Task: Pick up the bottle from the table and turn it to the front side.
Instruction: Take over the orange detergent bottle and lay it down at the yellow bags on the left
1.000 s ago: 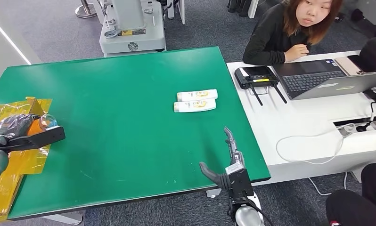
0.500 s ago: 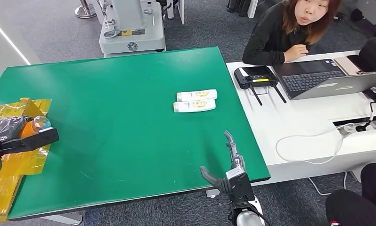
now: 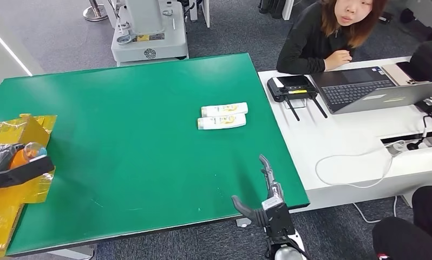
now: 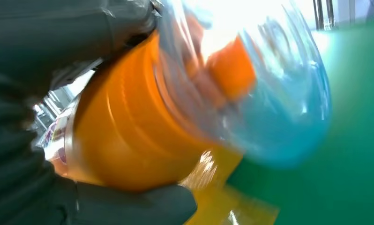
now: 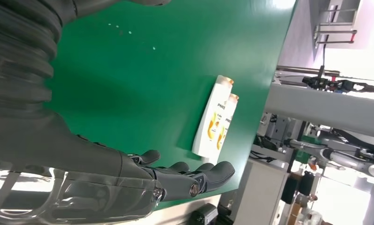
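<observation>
Fingers of left hand (image 4: 44, 140) clamped around orange bottle (image 4: 143, 122) over yellow wrapping (image 3: 19, 130). Right hand (image 3: 260, 197) holds nothing, fingers extended, thumb apart, above green table (image 3: 138, 108).

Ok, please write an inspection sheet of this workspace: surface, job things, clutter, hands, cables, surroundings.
Surface: green table, flat, with small pale specks near the front edge.
Job's things: orange bottle with a clear blue-tinted cap, gripped in the left hand at the table's left edge.
Clutter: two white shampoo bottles lying side by side, touching; yellow plastic sheet under the left hand.
Hands: right hand open, holding nothing, over the front right corner.
Cables: white cable looped on the white desk.
Surroundings: seated person, laptop, black remote controller.
</observation>
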Controlling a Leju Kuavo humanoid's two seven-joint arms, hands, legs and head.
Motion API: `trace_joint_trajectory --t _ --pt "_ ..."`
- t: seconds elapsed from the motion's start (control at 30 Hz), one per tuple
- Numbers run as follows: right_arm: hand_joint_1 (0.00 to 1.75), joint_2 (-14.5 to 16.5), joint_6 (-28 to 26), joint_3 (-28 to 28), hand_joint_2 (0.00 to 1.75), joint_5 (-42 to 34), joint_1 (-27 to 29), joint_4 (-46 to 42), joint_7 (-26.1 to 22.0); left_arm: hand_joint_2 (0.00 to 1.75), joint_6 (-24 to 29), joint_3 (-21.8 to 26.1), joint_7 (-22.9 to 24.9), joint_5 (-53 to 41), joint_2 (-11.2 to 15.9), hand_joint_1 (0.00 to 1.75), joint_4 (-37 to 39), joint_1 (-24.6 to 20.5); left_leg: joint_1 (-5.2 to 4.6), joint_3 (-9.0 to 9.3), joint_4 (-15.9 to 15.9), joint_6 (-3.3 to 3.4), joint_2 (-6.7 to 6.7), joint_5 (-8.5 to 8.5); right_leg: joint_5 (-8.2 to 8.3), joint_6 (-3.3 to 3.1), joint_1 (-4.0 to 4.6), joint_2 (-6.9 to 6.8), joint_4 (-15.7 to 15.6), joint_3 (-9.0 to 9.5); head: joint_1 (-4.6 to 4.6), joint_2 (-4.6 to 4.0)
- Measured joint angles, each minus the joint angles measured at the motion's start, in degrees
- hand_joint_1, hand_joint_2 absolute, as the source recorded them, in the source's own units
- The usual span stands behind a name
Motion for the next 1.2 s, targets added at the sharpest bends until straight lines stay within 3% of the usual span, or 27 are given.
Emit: trace_joint_trajectory --t 0.13,0.3,0.53,0.93,1.2 --pt "0.00 -0.6 -0.2 0.7 1.75 -0.9 0.2 0.2 0.1 1.75 3.5 2.5 -1.7 3.6 2.6 1.75 -2.8 6.6 0.01 -0.02 0.0 -0.04 0.07 -0.06 -0.05 -0.06 0.00 0.08 0.0 -0.06 0.02 0.00" --pt "0.00 -0.7 0.4 1.1 1.75 -0.7 0.1 0.4 0.2 1.75 3.5 7.6 -2.2 4.9 5.8 1.75 -9.1 15.1 0.01 0.00 0.0 -0.12 0.06 -0.12 -0.11 -0.10 0.00 0.10 0.0 -0.08 -0.01 0.00" --pt "0.00 -0.7 1.4 1.1 1.75 0.3 -0.2 0.5 0.2 1.75 4.5 14.7 -1.0 -2.0 6.3 1.75 -16.8 24.5 0.02 -0.01 0.0 -0.11 -0.08 -0.11 -0.14 -0.11 0.01 -0.07 0.0 -0.06 -0.01 0.00" --pt "0.00 -0.7 2.6 1.2 1.75 0.3 -3.3 2.2 -0.2 1.75 7.8 15.7 -2.9 -10.4 -0.3 1.75 -17.5 23.4 -0.02 0.00 0.0 0.06 -0.42 0.02 -0.07 -0.08 -0.02 -0.57 0.0 0.08 0.00 0.00" --pt "0.00 -0.7 3.1 1.9 1.75 0.2 -5.0 4.3 -0.9 1.75 7.5 10.9 -4.3 -10.8 -5.9 1.75 -16.5 17.3 -0.02 -0.02 0.0 0.09 -0.60 0.07 -0.05 -0.07 -0.01 -0.73 0.0 0.11 0.01 0.00"
